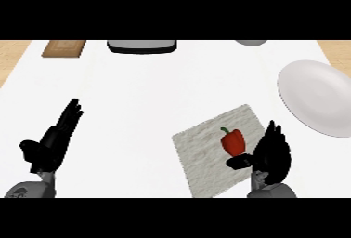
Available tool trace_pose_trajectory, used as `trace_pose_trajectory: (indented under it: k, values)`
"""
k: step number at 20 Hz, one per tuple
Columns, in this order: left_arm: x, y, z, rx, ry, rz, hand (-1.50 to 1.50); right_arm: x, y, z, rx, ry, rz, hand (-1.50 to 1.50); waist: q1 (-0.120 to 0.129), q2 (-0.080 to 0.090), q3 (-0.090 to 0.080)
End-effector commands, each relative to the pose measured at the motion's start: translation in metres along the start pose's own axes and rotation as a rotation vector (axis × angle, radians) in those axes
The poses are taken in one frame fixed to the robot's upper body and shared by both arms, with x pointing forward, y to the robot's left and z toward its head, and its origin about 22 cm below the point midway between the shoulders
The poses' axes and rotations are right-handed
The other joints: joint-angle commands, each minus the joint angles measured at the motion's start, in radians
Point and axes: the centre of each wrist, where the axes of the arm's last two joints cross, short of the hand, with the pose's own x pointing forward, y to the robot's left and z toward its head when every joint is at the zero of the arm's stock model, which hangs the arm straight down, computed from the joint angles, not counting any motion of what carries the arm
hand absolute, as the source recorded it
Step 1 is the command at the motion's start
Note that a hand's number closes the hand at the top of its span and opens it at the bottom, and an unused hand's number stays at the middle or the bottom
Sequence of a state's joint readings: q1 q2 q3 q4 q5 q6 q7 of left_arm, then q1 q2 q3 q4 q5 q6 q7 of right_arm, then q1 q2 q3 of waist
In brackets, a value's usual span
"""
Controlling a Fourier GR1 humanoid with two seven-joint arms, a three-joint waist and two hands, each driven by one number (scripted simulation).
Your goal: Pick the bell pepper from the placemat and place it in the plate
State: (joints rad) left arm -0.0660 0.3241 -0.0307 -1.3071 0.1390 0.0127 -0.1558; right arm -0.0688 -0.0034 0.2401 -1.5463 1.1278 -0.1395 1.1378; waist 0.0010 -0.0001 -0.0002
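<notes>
The fingers [274, 135] of the right hand [271, 155] are straight and apart, holding nothing; its thumb reaches toward the bell pepper [233, 141] and is just beside it, contact I cannot tell. The bell pepper lies on the placemat [205, 158], near the counter's [151, 93] front edge. The plate [316, 95], at the right edge, has nothing in it. The left hand [51, 144] rests open near the front left corner.
</notes>
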Motion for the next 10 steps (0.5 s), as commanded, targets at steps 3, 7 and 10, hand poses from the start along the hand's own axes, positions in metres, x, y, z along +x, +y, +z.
trace_pose_trajectory:
  k: [3,7,10]
  values:
    - [0.005,-0.022,0.006,0.005,-0.005,-0.003,0.00,0.002,0.006,-0.012,0.084,0.079,-0.027,1.50,0.003,0.000,0.001]
    - [-0.008,-0.008,-0.003,0.006,-0.005,0.007,0.00,-0.004,0.033,-0.019,0.080,0.018,0.001,1.50,0.001,0.001,0.000]
    - [0.004,0.002,-0.001,-0.008,0.006,0.004,0.00,-0.001,0.026,-0.018,0.082,-0.017,0.022,1.50,0.002,0.000,0.000]
